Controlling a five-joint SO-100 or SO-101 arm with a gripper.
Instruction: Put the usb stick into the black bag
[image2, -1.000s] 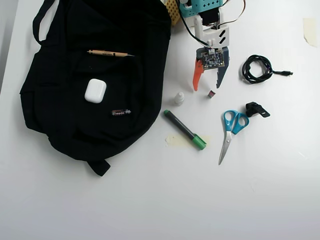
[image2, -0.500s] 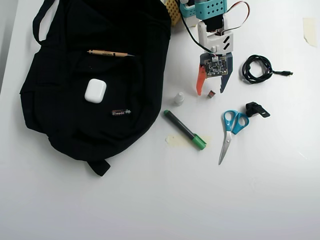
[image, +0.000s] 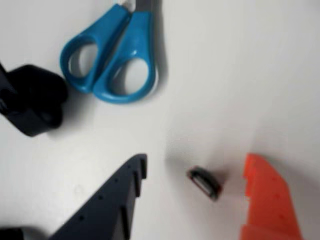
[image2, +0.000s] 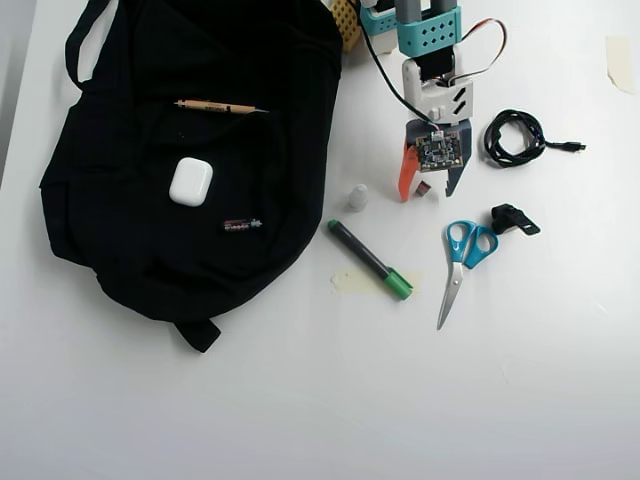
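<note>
The usb stick (image2: 424, 187) is a tiny dark red piece with a silver end, lying on the white table right of the black bag (image2: 110, 150). My gripper (image2: 428, 194) is open and hangs low over the stick, which lies between the orange finger (image2: 406, 175) and the dark finger (image2: 458, 172). In the wrist view the usb stick (image: 205, 182) lies nearer the orange finger (image: 267, 200) than the dark finger (image: 117, 200), with my gripper (image: 196, 162) touching nothing. The bag lies flat at the left.
Blue scissors (image2: 458, 255) (image: 112, 65) and a black clip (image2: 512, 219) (image: 32, 100) lie just beyond the gripper. A small white bottle (image2: 358, 197), a green-capped marker (image2: 368, 258) and a coiled black cable (image2: 515, 137) are nearby. A pencil (image2: 215, 106), a white case (image2: 190, 182) and a small battery (image2: 242, 225) rest on the bag.
The arm has swung to the right and reached further out. The open fingers, which stood up and left of the stick, now straddle it. Nothing on the table has moved.
</note>
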